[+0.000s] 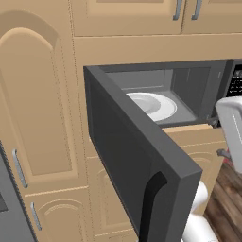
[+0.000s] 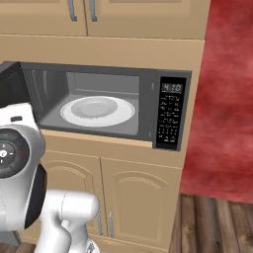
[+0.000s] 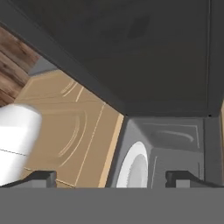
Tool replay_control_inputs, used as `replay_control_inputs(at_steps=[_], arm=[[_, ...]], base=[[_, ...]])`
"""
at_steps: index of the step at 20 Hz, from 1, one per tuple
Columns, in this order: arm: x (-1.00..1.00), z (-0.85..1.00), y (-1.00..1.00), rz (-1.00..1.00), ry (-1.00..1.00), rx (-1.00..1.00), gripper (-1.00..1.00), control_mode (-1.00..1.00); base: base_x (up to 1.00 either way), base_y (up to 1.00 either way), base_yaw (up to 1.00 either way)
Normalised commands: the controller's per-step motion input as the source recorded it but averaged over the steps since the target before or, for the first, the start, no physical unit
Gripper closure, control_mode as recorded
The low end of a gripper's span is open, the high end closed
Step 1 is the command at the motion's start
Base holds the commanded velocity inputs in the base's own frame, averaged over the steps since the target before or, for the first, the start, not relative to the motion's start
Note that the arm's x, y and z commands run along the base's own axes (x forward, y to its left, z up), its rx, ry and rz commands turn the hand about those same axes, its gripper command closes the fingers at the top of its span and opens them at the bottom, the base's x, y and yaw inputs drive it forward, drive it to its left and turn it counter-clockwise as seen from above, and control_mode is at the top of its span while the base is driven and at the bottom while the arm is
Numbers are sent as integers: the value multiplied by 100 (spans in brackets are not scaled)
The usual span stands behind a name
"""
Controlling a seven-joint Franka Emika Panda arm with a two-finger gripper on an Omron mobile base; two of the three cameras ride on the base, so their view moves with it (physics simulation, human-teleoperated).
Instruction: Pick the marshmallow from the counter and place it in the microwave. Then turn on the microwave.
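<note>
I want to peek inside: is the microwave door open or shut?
Open. The microwave door swings out, showing the white plate inside.

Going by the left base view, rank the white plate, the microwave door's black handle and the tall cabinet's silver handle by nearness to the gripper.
From the gripper, at the right in front of the microwave:
1. White plate, inside the open microwave, just left of the hand.
2. Black door handle, on the swung-out door's end, lower centre.
3. Silver handle, on the tall cabinet at far left.

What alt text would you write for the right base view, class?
An open microwave set into tan cabinets holds a white plate; its door swings left, its button panel is right. The robot's white arm fills the lower left.
</note>
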Motion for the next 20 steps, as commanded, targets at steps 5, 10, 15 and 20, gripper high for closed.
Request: replay_control_inputs(at_steps=[5,10,15,20], arm=[[16,0,-18,-16,16,4,-100,-100],[3,-11,-13,-29,11,2,-100,-100],[1,-4,-16,-32,13,7,-100,-100],[10,-1,-32,-24,20,13,-100,-100]], base=[[0,0,0],[0,0,0],[0,0,0],[0,0,0]])
